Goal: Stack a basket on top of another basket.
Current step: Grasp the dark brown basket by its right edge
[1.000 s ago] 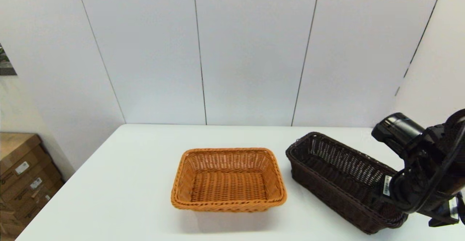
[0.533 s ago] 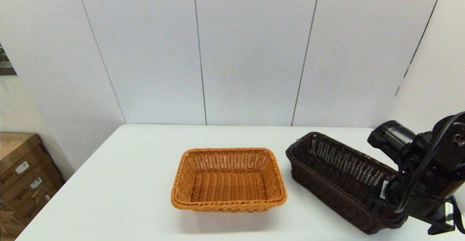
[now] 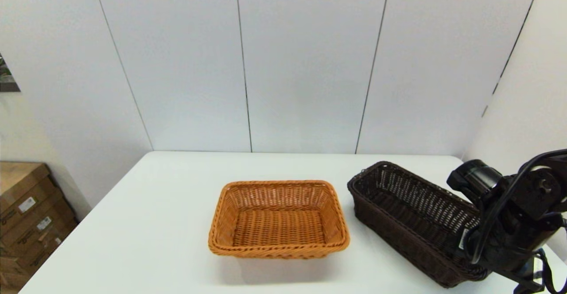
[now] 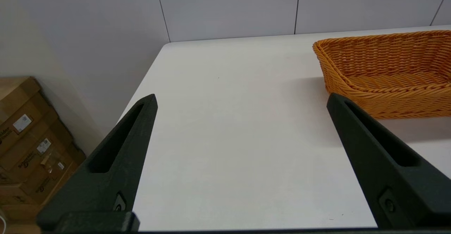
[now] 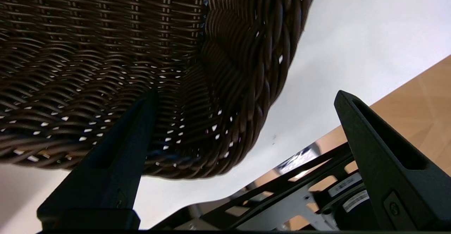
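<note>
We see our right gripper (image 5: 243, 96) at the lower right of the head view, fingers (image 5: 116, 149) spread wide around the near corner of the dark brown basket (image 3: 412, 218), one finger inside against the weave, not clamped. The orange-tan basket (image 3: 279, 218) sits at table (image 3: 155, 223) centre, just beside it. Our left gripper (image 4: 241, 100) hovers with fingers wide apart, holding nothing.

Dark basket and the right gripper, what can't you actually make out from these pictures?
- Head view: the dark basket's near right end is hidden behind the right arm, and so is the right gripper.
- Right wrist view: open fingers straddle the basket's rim corner; whether either finger touches it cannot be told.
- Whether the basket rests flat on the table or is tipped: it rests flat.
- Left gripper: out of the head view, open over the table beside the orange basket.
</note>
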Available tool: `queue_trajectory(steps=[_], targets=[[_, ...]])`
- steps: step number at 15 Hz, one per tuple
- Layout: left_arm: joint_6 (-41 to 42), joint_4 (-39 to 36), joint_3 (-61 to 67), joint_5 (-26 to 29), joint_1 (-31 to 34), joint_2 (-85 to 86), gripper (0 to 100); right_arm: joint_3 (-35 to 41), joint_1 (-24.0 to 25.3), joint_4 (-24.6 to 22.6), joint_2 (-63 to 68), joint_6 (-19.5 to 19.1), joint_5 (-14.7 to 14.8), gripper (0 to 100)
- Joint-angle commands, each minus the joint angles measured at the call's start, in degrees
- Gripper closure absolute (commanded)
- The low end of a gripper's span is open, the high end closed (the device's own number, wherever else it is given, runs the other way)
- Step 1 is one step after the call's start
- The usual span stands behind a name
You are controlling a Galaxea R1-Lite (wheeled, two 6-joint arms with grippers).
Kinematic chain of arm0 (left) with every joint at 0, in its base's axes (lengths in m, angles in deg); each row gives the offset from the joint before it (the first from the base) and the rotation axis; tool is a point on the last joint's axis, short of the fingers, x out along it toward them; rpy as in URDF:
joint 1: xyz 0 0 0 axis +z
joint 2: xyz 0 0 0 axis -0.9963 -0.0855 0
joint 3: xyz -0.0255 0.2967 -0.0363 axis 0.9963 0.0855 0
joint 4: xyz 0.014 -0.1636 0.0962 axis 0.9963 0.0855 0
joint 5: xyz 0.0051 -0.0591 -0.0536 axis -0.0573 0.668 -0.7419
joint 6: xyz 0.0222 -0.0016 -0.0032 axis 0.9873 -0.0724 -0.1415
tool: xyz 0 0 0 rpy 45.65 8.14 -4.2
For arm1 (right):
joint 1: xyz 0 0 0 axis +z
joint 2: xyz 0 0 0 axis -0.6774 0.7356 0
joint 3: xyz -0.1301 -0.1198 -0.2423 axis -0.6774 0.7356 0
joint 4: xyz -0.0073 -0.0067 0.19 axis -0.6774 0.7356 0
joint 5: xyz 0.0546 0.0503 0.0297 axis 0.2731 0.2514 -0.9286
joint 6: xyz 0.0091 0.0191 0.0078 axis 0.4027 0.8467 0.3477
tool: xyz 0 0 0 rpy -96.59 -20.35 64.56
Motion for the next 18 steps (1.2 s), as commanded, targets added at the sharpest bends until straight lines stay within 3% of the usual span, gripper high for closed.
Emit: queue_trajectory(steps=[1,6,18], targets=[[0.1,0.0,0.0,0.0,-0.1,-0.1,0,-0.2,-0.2,-2.5,0.8,2.5,-0.4,0],[0.0,0.0,0.0,0.1,0.0,-0.1,0,-0.8,-0.8,-3.8,1.5,2.6,-1.8,0],[0.5,0.0,0.0,0.1,-0.1,-0.1,0,-1.4,-4.8,-7.3,4.5,2.5,-1.7,0]])
